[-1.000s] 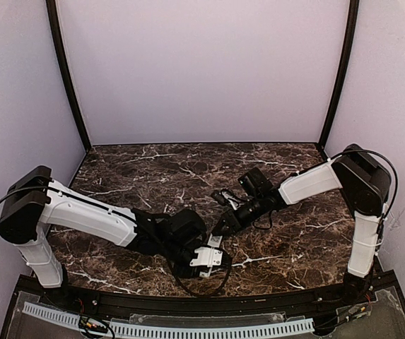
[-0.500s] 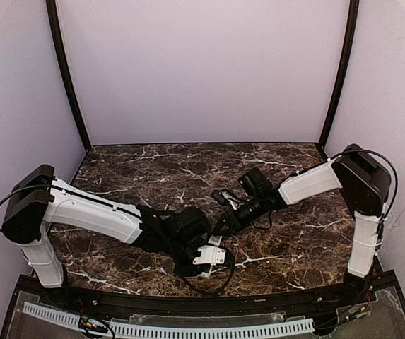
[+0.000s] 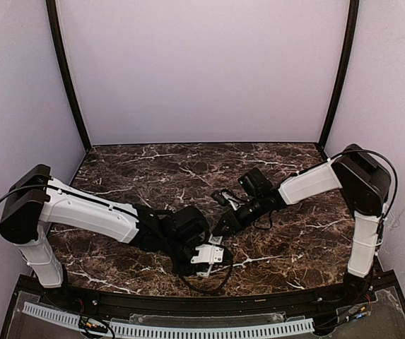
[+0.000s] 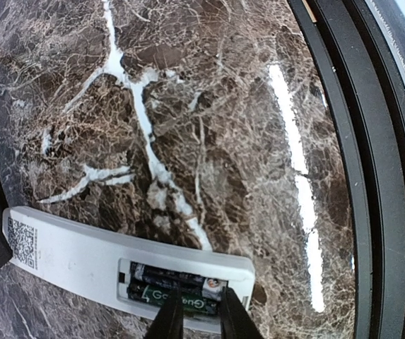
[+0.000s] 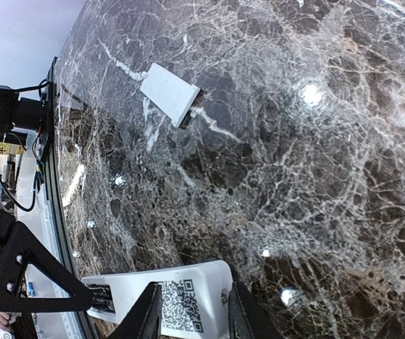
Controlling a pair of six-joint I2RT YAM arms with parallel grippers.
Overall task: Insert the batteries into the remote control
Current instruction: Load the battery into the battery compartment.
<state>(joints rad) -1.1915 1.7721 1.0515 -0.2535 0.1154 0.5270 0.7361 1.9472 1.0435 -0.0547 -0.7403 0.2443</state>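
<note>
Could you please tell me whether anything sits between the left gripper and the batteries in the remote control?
Nothing visible does. The remote control lies back up and uncovered, two batteries showing, and the left gripper hangs directly over them. A white piece, likely the cover, lies apart on the table.

Remote control (image 4: 75,258): white, lying back-up on the marble surface (image 4: 209,120), near its black-railed edge (image 4: 361,176); QR label at one end. Battery bay uncovered at the other end, two batteries (image 4: 153,275) inside, side by side. Left gripper (image 4: 199,295): fingertips slightly parted over the bay.
</note>
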